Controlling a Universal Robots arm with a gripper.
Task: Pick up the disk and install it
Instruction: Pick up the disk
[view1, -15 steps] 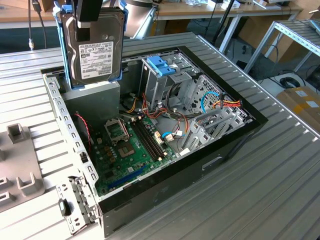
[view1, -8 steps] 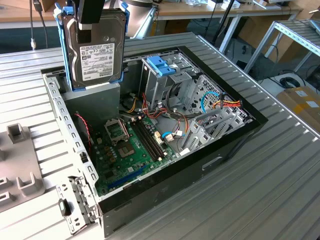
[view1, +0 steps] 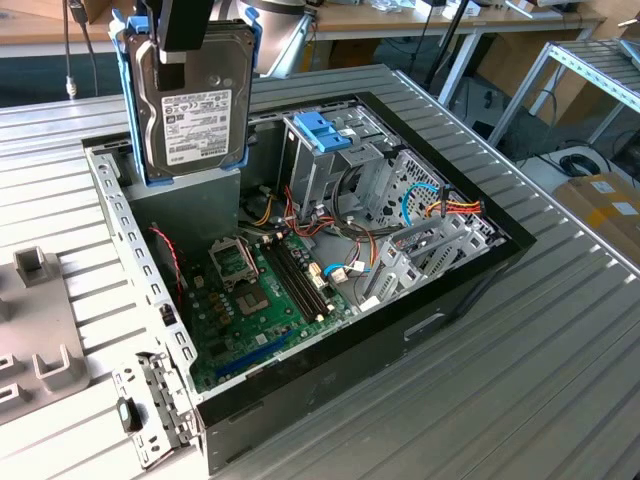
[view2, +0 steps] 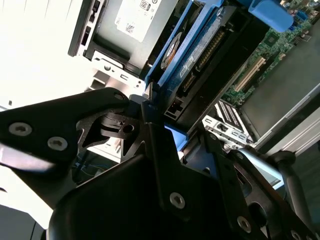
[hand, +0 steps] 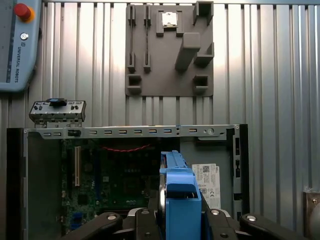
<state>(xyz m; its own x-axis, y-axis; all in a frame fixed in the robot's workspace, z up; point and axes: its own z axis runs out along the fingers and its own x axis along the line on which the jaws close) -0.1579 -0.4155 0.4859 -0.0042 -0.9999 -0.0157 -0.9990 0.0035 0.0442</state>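
Observation:
The disk (view1: 195, 110) hangs upright over the back left corner of the open computer case (view1: 470, 290), its white label facing the exterior camera and its light blue frame showing along both edges. My gripper (view1: 183, 45) is shut on it from above, one black finger lying over the disk's face. In the first wrist view the disk (hand: 179, 195) is seen edge-on, clamped by my gripper (hand: 180, 222). The second wrist view shows the disk's connector edge (view2: 200, 47) just beyond my gripper (view2: 162, 122). Below it sits the grey power-supply box (view1: 185, 205).
Inside the case are the green motherboard (view1: 260, 300), loose coloured cables (view1: 445, 205) and a metal drive cage with a blue handle (view1: 325, 130). A grey fixture plate (hand: 170, 50) and a small metal bracket (hand: 57, 111) lie on the ribbed table beside the case. A teach pendant (hand: 17, 45) rests nearby.

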